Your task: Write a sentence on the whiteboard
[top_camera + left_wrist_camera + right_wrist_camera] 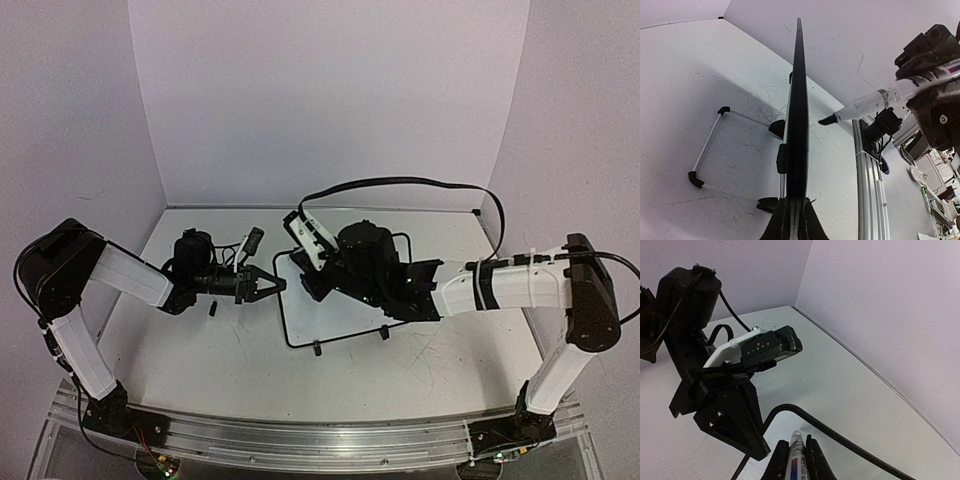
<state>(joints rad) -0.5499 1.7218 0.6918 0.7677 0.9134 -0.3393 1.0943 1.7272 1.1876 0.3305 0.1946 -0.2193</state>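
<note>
Clamping the left edge of the whiteboard with the left gripper, with fingers closed tight on the thin black frame. Finding the board in the middle of the table, between the two arms, with two black feet along its near edge. Viewing it edge-on from the left wrist; not able to tell flat from tilted. Reaching over the far part of the board with the right arm, covering much of the white face. Pinching a white-barrelled marker in the right gripper, with jaws closed snugly on the barrel. Pointing the marker's black tip at the board face, just beside it, with a thin gap showing from the left wrist. Noting a small black piece lying on the table beside the left wrist; too small to identify.
</note>
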